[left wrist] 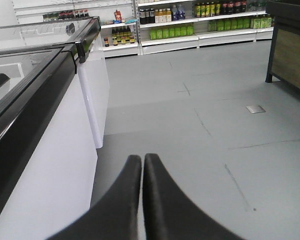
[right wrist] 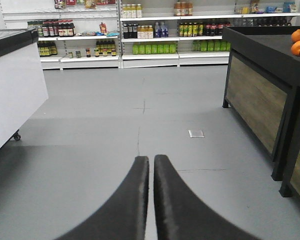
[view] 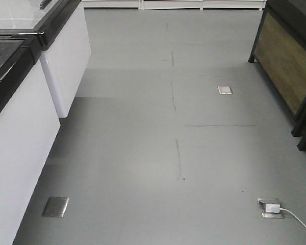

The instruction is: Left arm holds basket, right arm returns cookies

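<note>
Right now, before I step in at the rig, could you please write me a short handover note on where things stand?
Left pincer: shut, holding nothing, pointed along the aisle beside the white freezer.
Right pincer: shut, holding nothing, pointed toward the drink shelves; a dark stand is on the right of that view.
The basket and the cookies: in none of the views.
Done: nothing that shows.
Left: find the basket and grip it with the left, then pick up the cookies with the right and return them.
</note>
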{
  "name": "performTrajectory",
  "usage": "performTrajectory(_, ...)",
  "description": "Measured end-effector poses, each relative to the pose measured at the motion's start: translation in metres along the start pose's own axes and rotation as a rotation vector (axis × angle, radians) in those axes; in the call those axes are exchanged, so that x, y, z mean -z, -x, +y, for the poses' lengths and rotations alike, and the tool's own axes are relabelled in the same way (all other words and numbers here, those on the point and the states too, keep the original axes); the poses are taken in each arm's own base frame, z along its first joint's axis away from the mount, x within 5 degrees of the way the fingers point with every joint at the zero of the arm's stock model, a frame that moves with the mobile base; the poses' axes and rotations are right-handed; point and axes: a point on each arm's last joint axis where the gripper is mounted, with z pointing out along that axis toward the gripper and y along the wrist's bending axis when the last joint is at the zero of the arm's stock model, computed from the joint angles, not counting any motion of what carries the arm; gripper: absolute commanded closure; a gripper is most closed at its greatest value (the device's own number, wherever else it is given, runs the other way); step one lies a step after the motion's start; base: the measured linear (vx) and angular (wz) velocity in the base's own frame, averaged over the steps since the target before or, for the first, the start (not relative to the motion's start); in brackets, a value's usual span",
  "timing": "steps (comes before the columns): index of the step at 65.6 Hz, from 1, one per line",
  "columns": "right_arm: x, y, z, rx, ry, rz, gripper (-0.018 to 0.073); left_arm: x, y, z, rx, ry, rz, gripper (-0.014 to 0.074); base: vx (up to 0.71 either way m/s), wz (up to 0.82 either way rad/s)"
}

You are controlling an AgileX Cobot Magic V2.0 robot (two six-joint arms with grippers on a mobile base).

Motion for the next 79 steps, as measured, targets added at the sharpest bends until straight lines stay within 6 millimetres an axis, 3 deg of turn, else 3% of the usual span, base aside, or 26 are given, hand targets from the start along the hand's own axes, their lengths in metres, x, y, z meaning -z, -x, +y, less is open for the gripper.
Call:
performTrajectory(27, 0.000, 0.000, 0.000, 0.000, 0.000, 0.000, 0.0566, 0.000, 0.009, 0.001, -0.004, 0.016, -0.095, 0.0603, 0.00, 0.00)
performTrajectory(60, 0.000, 0.000, 0.000, 0.000, 0.000, 0.000, 0.0566, 0.023, 0.059, 0.010, -0.003, 0.119, -0.714, 0.0603, 0.00, 0.00)
performTrajectory(70, 0.000, 0.000, 0.000, 0.000, 0.000, 0.000, 0.0566, 0.030, 0.069, 0.011, 0.020, 0.127, -0.829, 0.0603, 0.00, 0.00)
performTrajectory(79, 0.000, 0.000, 0.000, 0.000, 0.000, 0.000, 0.0566, 0.040, 0.089, 0.012, 0.084, 0.100, -0.905, 0.0601, 0.00, 0.00)
